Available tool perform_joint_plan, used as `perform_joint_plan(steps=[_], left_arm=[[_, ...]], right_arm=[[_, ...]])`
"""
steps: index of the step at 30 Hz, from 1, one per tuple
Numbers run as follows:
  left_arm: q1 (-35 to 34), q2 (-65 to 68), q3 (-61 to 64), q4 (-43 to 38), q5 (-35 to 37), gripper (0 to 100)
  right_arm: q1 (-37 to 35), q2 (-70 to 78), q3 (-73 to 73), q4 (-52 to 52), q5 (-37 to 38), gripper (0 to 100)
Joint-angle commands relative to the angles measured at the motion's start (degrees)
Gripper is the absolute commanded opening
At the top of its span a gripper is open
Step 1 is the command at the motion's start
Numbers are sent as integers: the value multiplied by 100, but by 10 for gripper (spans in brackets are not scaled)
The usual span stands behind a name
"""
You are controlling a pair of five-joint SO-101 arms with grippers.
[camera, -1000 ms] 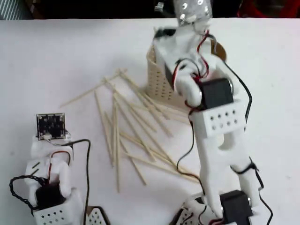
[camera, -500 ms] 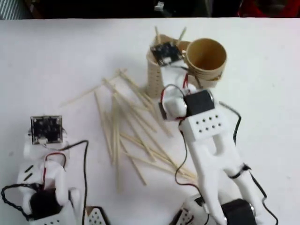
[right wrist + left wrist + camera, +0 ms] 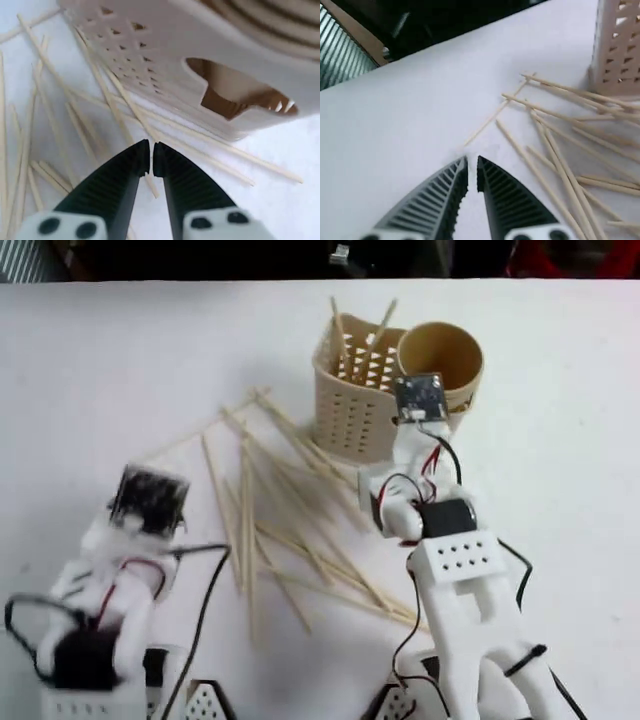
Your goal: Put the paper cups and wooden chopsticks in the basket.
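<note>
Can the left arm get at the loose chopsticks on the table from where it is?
Probably yes. The left gripper hangs over bare table right beside the scattered chopsticks, with nothing between them. Its jaws are shut, so it would have to open first.

The chopsticks point(image 3: 248, 540) beside the basket point(image 3: 350, 430) are showing bare, matt pale wood. The basket is looking like smooth cream plastic, the paper cup point(image 3: 440, 350) matt tan.
</note>
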Motion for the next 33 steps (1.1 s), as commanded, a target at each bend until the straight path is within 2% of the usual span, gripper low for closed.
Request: perform_joint_plan(steps=[1,6,14,27,33], left_arm=[[549,2132,-976,35,-18,62],[769,4048,-1741,0,18,178],[796,6431,-2866,-26,1029,271],[1112,9147,-3833,-932,1389,273],[1068,10114,-4369,-826,1380,179]], right_arm=[[198,-233,53,-330,-202,31],[409,-224,114,-444,-229,31],[382,-189,114,-444,-211,31],[374,-180,114,-444,-193,31],[374,-180,114,-444,-193,31]])
